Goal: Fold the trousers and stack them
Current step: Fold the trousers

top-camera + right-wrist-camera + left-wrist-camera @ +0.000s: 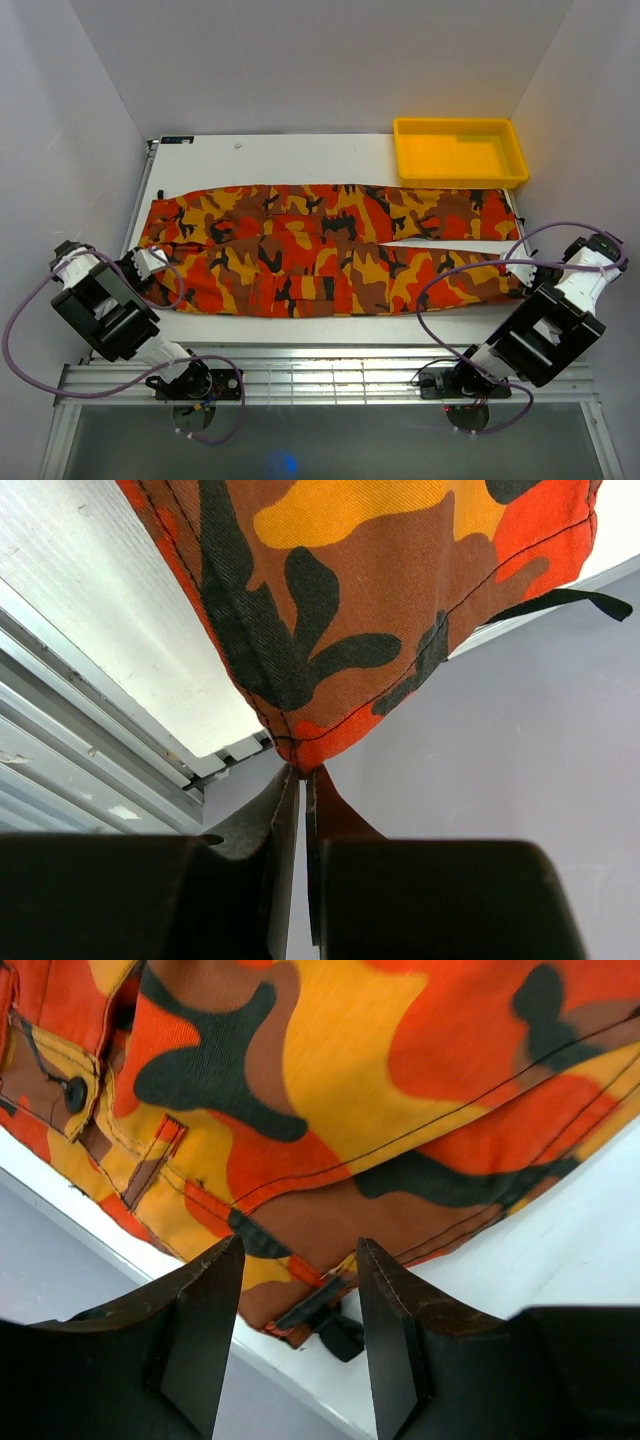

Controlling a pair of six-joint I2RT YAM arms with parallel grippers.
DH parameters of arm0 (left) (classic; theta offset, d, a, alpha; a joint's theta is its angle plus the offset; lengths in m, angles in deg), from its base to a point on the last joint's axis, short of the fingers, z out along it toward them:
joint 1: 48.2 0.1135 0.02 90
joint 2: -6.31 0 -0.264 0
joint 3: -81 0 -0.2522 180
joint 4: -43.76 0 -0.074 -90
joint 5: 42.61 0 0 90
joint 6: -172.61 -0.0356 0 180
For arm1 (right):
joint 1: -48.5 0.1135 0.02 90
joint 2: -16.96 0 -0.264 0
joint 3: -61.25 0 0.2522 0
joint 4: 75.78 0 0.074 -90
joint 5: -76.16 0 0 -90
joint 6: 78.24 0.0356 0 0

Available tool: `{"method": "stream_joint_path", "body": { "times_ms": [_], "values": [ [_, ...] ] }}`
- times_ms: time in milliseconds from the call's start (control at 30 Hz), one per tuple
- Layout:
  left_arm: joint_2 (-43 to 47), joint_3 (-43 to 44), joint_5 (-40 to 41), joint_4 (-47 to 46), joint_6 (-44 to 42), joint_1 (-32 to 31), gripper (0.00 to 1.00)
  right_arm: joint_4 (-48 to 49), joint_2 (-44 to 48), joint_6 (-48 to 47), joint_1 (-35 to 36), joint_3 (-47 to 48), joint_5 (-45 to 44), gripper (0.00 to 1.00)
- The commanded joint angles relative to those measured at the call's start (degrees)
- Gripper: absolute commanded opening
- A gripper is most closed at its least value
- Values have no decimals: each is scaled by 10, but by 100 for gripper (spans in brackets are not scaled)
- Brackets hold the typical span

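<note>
The trousers (330, 250) lie spread flat and unfolded along the near edge of the worktop (300, 155); the right claw (303, 778) is clenched on a hem corner at the right edge, while the left claw (300, 1260) stands released at the waistband corner and, by judgement, must grasp it before folding.

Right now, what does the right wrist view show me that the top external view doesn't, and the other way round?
Only the right wrist view: the right gripper is shut, with its fingertips pinching the very corner of a leg hem of the trousers. The hem's stitching shows close up.
Only the top external view: the whole pair is spread flat across the table, waist to the left and legs to the right. The left gripper is at the waist end, and the yellow tray sits at the far right corner.
Both: the camouflage fabric and the right gripper at the leg end.
</note>
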Motion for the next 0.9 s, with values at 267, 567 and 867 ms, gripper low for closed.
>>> {"method": "stream_joint_path", "body": {
  "times_ms": [267,567,867],
  "values": [
    [-71,65,87,-16,-213,4,58,-15,-19,-5,-2,32,-14,8],
    [-81,47,109,-33,-229,4,55,-5,-33,2,-2,35,-23,8],
    [-41,-32,92,-40,-259,-6,57,-3,-36,4,-1,36,-31,8]
  ]
}}
